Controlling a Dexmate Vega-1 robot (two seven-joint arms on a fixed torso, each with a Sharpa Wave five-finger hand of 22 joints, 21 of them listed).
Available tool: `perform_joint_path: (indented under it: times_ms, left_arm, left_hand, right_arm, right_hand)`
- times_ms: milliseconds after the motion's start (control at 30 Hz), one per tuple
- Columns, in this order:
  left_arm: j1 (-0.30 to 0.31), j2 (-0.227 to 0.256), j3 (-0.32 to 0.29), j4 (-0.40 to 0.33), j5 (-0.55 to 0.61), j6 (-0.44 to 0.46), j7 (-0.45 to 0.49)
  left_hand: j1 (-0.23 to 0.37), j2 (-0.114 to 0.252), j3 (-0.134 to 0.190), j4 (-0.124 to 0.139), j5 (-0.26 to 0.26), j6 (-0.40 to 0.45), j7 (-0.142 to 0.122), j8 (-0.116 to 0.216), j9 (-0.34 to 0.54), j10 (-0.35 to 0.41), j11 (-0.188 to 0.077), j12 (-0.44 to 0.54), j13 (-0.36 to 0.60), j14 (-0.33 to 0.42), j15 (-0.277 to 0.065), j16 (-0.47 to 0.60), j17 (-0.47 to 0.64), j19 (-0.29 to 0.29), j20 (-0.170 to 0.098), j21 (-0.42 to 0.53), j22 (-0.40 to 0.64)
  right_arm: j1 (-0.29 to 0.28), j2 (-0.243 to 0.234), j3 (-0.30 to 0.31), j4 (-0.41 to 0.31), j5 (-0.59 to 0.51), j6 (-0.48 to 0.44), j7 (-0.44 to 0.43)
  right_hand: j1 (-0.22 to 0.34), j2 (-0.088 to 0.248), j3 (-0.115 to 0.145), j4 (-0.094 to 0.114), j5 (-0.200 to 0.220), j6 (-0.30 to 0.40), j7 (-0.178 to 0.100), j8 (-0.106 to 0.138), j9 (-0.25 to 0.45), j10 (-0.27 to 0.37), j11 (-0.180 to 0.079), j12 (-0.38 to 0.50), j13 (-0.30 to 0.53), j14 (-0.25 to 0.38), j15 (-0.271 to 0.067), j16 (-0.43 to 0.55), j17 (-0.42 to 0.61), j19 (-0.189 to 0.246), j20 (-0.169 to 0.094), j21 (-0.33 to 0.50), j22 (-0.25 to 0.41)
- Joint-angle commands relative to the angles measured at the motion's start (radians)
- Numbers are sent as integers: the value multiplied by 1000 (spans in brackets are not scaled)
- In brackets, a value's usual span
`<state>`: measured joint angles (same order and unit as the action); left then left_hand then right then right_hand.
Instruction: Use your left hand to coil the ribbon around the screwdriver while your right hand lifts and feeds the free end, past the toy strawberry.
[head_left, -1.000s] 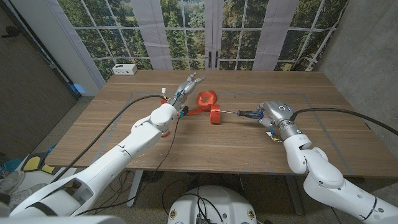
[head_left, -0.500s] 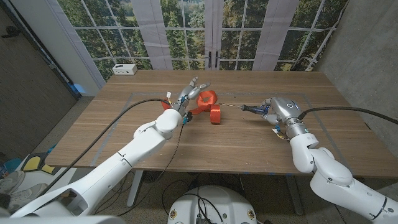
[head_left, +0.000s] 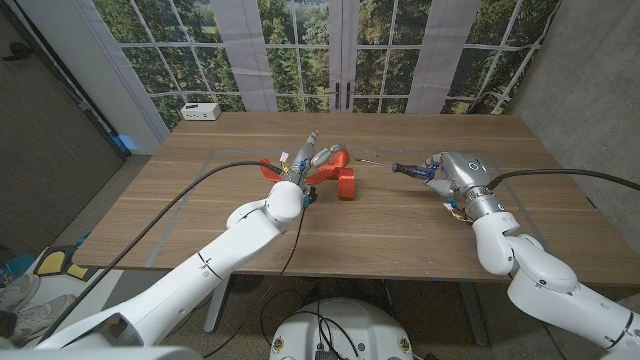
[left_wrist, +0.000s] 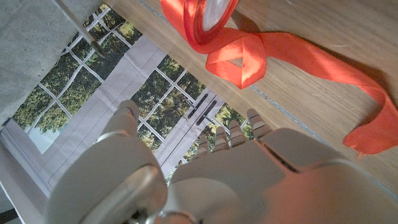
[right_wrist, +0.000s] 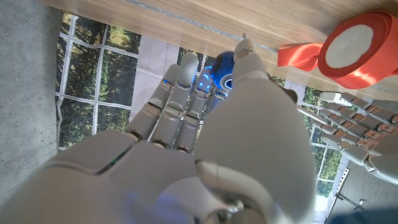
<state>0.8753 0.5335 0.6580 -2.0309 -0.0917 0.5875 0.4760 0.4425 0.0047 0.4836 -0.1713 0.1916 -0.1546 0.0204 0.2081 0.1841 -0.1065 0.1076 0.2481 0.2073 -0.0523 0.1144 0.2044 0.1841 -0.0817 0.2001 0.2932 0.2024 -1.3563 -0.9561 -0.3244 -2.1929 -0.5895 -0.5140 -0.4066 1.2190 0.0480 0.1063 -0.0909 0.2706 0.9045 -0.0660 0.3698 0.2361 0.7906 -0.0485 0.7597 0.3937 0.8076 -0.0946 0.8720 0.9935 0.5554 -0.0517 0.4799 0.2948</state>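
Left hand (head_left: 308, 160) hovers w/ fingers apart over the middle-far part of the table (head_left: 400, 225), holding nothing, just left of the red ribbon spool (head_left: 346, 184); over the last sec it has slid right and in toward the spool, and the loose ribbon (head_left: 275, 169) trailing left now lies partly under it. Right hand (head_left: 447, 172) is clamped on the screwdriver (head_left: 405, 170), blue handle in the fist, thin shaft pointing left toward the spool; it has lifted and pulled slightly right/far, but the tip, which was near the spool a sec ago, still sits close to it. Roles look swapped vs the task: right hand has the tool, left goes for the ribbon, and no turn is on the shaft yet, so coiling hasn't begun, prob. still setup. In the left wrist view the ribbon shows a folded loop and a free tail on the wood, untouched. Hard to tell: whether left fingertips (left_wrist: 127, 112) touch the ribbon, since the hand covers that spot from above. Toy strawberry: can't make one out. A white box (head_left: 201, 111) sits at the far left table edge.
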Motion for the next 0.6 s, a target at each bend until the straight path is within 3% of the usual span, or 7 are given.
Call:
perform_joint_path:
  times_ms: [33,267,600]
  left_arm:
    - [-33,-34,42,-84,26,226,29]
    - [-61,-50,64,-96,7,313,20]
    - [-159,-45,138,-108,-13,491,-23]
  left_hand:
    - [31,4,4,-7,1,-2,14,9,4,1,7,3,5,3,13,3,4,-13,9,-4,6]
    - [50,4,7,-6,1,-2,20,8,5,-6,9,0,7,-6,21,-1,4,-26,11,-10,6]
    - [96,28,24,-2,-2,-21,51,1,7,-39,20,-12,11,-26,41,-9,6,-37,12,-15,9]
  right_arm:
    - [-22,-16,36,1,47,47,-43]
    - [-30,-21,49,-4,52,63,-54]
    - [-33,-26,60,0,67,85,-50]
  right_hand:
    - [-31,105,3,5,7,174,21,6,24,147,14,17,130,14,-122,-3,5,-5,-35,7,3]
    - [-31,105,2,5,7,173,21,4,27,146,12,15,130,15,-121,-8,9,-7,-35,10,3]
    - [-31,106,0,7,6,176,20,0,26,148,10,14,129,19,-121,-14,16,-8,-36,16,2]
